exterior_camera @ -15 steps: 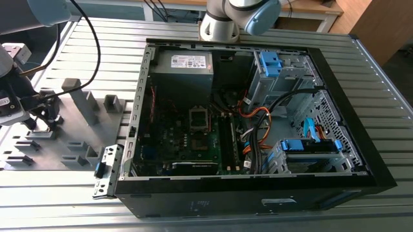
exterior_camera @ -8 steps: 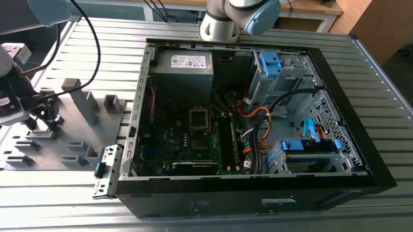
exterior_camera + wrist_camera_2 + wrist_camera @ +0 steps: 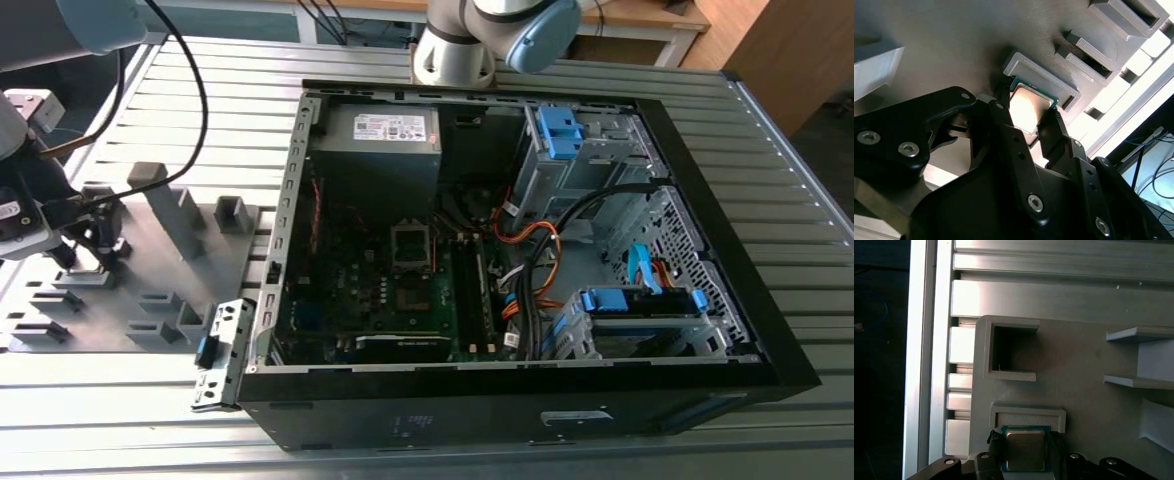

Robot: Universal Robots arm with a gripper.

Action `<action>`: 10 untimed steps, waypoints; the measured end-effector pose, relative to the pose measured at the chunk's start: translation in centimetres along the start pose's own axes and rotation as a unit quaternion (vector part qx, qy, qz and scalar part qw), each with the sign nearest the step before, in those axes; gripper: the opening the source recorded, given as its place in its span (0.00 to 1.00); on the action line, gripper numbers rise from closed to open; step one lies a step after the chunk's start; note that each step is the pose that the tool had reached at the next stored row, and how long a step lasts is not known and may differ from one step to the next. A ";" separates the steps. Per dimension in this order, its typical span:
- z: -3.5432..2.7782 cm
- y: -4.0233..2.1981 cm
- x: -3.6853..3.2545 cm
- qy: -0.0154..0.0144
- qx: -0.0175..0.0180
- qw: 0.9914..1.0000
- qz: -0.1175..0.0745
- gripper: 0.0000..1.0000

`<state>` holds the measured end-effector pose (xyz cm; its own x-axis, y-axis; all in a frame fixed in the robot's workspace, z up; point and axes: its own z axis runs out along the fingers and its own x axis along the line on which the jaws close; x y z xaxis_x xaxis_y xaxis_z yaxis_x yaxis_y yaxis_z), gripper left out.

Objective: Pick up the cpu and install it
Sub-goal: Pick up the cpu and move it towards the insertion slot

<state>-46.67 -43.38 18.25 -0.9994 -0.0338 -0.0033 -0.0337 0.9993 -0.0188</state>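
One silver-topped, green-rimmed cpu (image 3: 1025, 450) in jaws.

Gripper (image 3: 1026, 109) fingers hug cpu (image 3: 1025, 449) both sides. Holder rim (image 3: 1028, 415) just beside, blocks that way. Tall posts (image 3: 168, 203) near on fixture plate (image 3: 127, 300). Case wall (image 3: 295, 200) stands before socket (image 3: 412, 243). Orange cables (image 3: 523, 236) lie inside case. Above socket open.
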 end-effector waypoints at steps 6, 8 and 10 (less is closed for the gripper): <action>-0.37 0.00 0.00 0.000 0.000 1.000 0.000 0.47; -0.54 -0.01 0.00 0.000 0.000 1.000 0.000 0.47; -0.65 -0.01 -0.01 0.000 0.000 1.000 0.000 0.47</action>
<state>-46.67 -43.37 18.90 -0.9994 -0.0337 -0.0034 -0.0337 0.9993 -0.0188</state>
